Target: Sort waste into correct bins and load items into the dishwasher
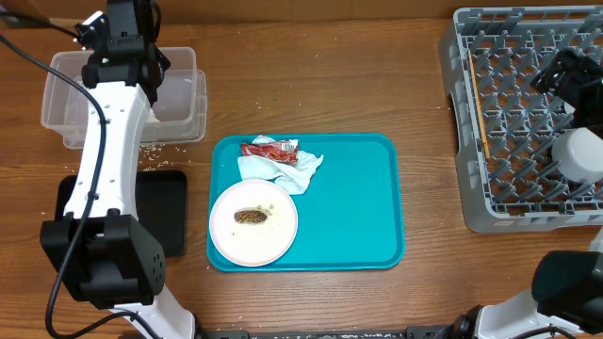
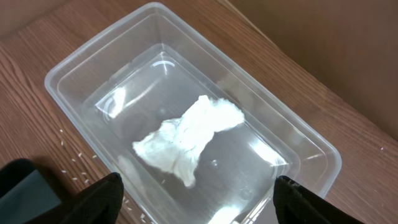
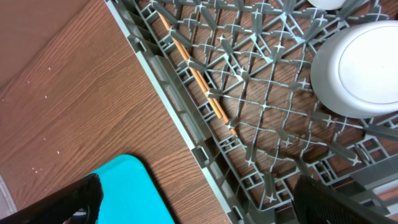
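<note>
My left gripper [image 1: 149, 73] [image 2: 196, 199] is open and empty above the clear tub [image 1: 66, 118] [image 2: 74, 68]. A crumpled white napkin [image 2: 186, 140] lies in the tub. Another white napkin [image 1: 283, 168] and the red wrapper [image 1: 268, 149] lie on the turquoise tray [image 1: 358, 207]. The white plate [image 1: 252, 240] on that tray holds the brown scrap [image 1: 251, 216]. My right gripper [image 1: 562, 73] [image 3: 199, 199] is open and empty over the grey rack [image 1: 471, 202] [image 3: 186, 124]. The chopsticks [image 1: 476, 94] [image 3: 196, 78] and a white bowl [image 1: 579, 155] [image 3: 357, 68] are in the rack.
The black tray [image 1: 162, 212] lies left of the turquoise tray, partly under my left arm. Loose rice grains [image 1: 155, 151] [image 2: 74, 165] lie on the wood beside the tub. The turquoise tray's corner [image 3: 130, 193] shows in the right wrist view.
</note>
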Motion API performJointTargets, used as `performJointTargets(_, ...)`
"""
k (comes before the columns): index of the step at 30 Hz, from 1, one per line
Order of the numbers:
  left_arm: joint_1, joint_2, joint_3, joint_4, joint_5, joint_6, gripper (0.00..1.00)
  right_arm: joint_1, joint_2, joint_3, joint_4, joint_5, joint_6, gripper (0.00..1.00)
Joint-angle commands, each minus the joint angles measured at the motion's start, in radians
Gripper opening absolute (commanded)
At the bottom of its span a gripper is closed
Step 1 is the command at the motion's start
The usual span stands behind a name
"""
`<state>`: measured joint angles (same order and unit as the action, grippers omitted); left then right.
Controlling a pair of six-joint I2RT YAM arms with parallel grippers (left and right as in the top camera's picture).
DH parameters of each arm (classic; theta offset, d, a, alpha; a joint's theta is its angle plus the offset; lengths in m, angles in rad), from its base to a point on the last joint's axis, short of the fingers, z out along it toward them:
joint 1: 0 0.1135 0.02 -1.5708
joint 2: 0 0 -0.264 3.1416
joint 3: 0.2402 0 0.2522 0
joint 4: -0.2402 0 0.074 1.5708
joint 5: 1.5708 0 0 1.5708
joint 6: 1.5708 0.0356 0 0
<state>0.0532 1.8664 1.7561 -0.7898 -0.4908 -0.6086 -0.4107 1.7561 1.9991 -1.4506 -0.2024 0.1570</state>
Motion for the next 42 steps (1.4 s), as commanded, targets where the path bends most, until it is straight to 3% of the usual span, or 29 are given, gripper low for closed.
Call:
performJointTargets(1, 0.000, -0.044, 0.013, -0.021, -0.006, 0.056, 0.80, 0.001, -0.003, 0.011, 0.005, 0.003, 0.004, 1.00)
performJointTargets(6, -0.023, -0.123, 0.013, -0.143, 0.149, 0.064, 0.84, 0.001, -0.003, 0.011, 0.005, 0.003, 0.004, 1.00)
performJointTargets(7, -0.039, -0.156, 0.013, -0.209, 0.353, 0.116, 0.85, 0.001, -0.003, 0.011, 0.005, 0.004, 0.004, 1.00)
performJointTargets(10, -0.073, -0.166, 0.013, -0.287, 0.757, 0.188, 0.93, 0.001, -0.003, 0.011, 0.005, 0.004, 0.004, 1.00)
performJointTargets(13, -0.138, -0.147, -0.002, -0.346, 0.956, 0.218, 0.98, 0.001, -0.003, 0.011, 0.005, 0.004, 0.004, 1.00)
performJointTargets(18, -0.280, -0.092, -0.069, -0.381, 0.773, 0.046, 0.96, 0.001, -0.003, 0.011, 0.005, 0.004, 0.004, 1.00)
performJointTargets(22, -0.373, -0.015, -0.115, -0.384, 0.624, -0.082, 0.88, 0.001, -0.003, 0.011, 0.005, 0.004, 0.004, 1.00)
performJointTargets(27, -0.431, 0.075, -0.117, -0.388, 0.614, -0.084, 0.81, 0.001, -0.003, 0.011, 0.005, 0.003, 0.004, 1.00)
performJointTargets(42, -0.445, 0.083, -0.117, -0.455, 0.558, -0.051, 0.82, 0.001, -0.003, 0.011, 0.005, 0.004, 0.004, 1.00)
